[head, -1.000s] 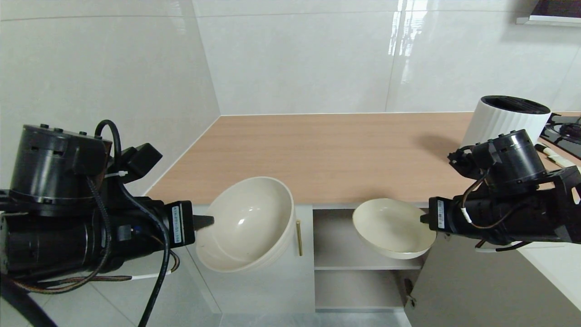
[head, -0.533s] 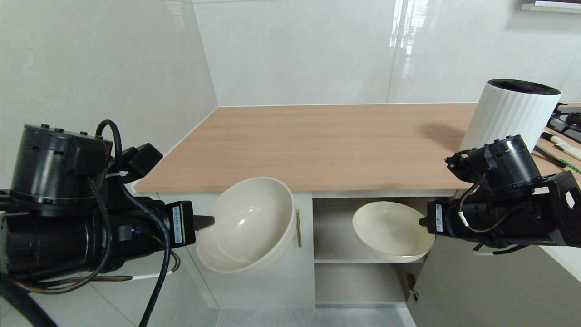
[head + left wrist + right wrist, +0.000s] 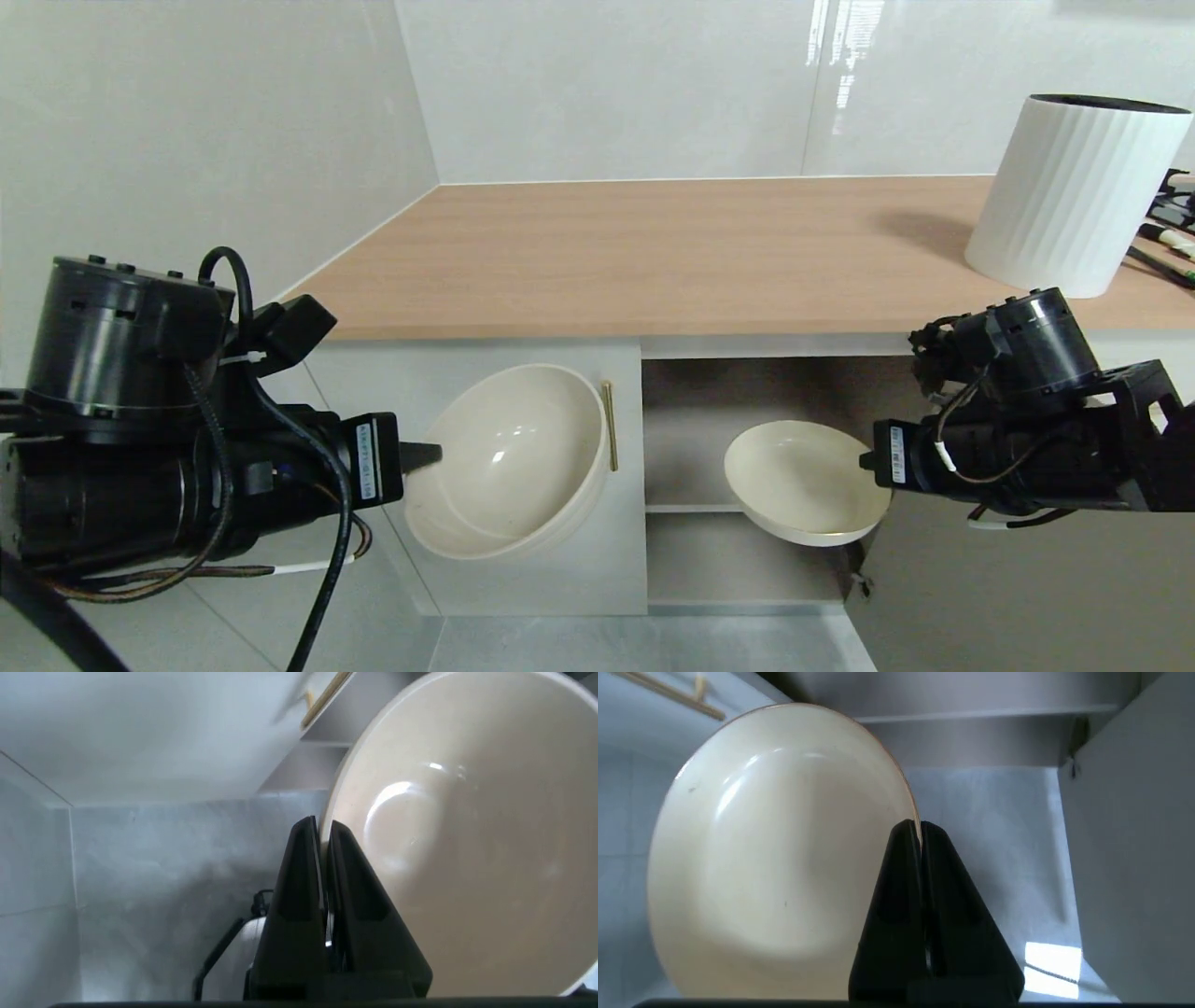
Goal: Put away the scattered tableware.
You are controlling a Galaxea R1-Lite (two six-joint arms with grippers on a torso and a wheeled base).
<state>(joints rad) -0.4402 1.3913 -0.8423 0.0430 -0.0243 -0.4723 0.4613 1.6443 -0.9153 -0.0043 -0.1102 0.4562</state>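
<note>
**Asker:** Where is the tableware?

**Me:** Both pieces are in my grip, off the wooden bench [image 3: 653,252]. My left jaws are clamped on the rim of the deep cream ceramic bowl [image 3: 509,462], which hangs tipped on its side in front of the closed white cabinet door [image 3: 579,583]. My right jaws are pinched on the rim of the shallow cream dish [image 3: 803,481], tilted before the open cabinet bay [image 3: 691,411], across the line of its white shelf [image 3: 686,510].

**Asker:** How would you stow them well?

**Me:** Dish first, I think. Level it, slide it in above the shelf, and set it down before parting the jaws. Each piece is held by a thin edge only, so the wrist moves should be slow. The bowl must also clear the slim brass door handle [image 3: 609,425].

**Asker:** What can't you see?

**Me:** The bay's back is in shadow and the dish covers part of the lower compartment. I cannot tell whether anything lies inside. The small items beside the ribbed white cylinder [image 3: 1083,191] are cut off.
</note>
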